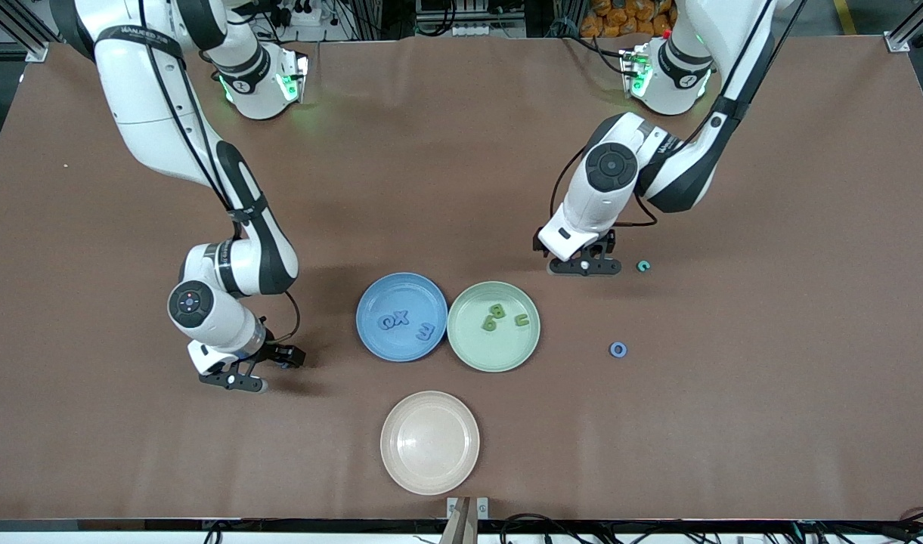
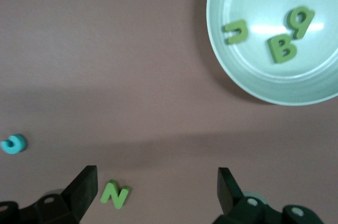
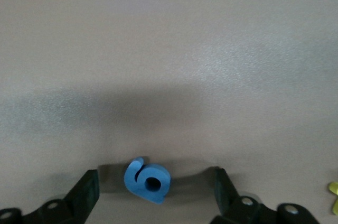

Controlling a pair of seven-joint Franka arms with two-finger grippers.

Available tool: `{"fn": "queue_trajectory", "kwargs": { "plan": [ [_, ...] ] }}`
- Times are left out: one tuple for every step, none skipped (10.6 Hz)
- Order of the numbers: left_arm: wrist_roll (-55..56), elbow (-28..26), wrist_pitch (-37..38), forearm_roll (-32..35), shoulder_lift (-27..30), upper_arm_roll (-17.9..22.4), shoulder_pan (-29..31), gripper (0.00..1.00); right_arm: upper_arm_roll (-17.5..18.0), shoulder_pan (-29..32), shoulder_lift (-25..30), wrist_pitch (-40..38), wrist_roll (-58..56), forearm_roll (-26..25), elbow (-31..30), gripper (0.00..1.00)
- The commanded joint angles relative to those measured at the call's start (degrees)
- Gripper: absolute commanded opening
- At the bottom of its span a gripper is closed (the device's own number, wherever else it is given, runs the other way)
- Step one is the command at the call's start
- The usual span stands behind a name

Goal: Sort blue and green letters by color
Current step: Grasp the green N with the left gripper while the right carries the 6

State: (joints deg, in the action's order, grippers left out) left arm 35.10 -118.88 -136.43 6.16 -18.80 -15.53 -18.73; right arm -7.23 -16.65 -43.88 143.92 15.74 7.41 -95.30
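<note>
At the right arm's end of the brown surface (image 1: 91,302), the right pincer (image 1: 258,370) sits low with its fingers spread on either side of a blue letter (image 3: 147,180), touching neither side of it. Toward the middle, a blue plate (image 1: 370,302) holds three blue letters (image 1: 404,323), and just beside it a green plate (image 1: 469,355) holds three green letters (image 1: 500,316); an empty cream plate (image 1: 429,442) lies nearer the front camera. Over the surface toward the left arm's end, the left pincer (image 1: 584,266) hangs spread above a green N (image 2: 115,195). A small teal piece (image 1: 643,265) lies just beside it, and a blue O (image 1: 618,349) lies nearer the front camera.
</note>
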Motion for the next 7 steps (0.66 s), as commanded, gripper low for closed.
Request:
{"fn": "queue_trajectory", "kwargs": {
  "plan": [
    [2.26, -7.85, -7.27, 1.49, 1.58, -0.38, -1.38, 1.0, 0.29, -0.31, -0.15, 0.31, 0.07, -1.17, 0.29, 0.38],
    [2.34, -8.99, -7.27, 3.75, 1.49, -0.38, -1.39, 1.0, -0.06, -0.57, 0.02, 0.39, 0.08, -1.08, -0.14, 0.36],
    [2.34, -9.95, -7.27, 9.17, 1.4, -0.47, -0.78, 1.0, -0.07, -0.58, 0.46, 0.39, 0.08, -0.99, -1.02, 0.35],
    [2.43, -10.57, -7.27, 12.88, 1.48, -0.47, -0.6, 1.0, -0.07, -0.58, 0.55, 0.48, 0.08, -0.9, -1.11, 0.32],
    [2.43, -10.84, -7.27, 13.52, 1.31, -0.47, -0.43, 1.0, -0.07, -0.49, 0.47, 1.0, 0.16, -0.73, -1.11, 0.31],
    [2.26, -11.36, -7.27, 13.88, 1.22, -0.47, -0.43, 1.0, -0.07, -0.49, 0.38, 1.44, 0.42, -0.64, -1.11, 0.27],
    [1.56, -11.81, -7.36, 13.88, 1.22, -0.47, -0.43, 1.0, -0.15, -0.4, 0.81, 1.01, 0.25, -0.55, -0.94, 0.27]
  ]
}}
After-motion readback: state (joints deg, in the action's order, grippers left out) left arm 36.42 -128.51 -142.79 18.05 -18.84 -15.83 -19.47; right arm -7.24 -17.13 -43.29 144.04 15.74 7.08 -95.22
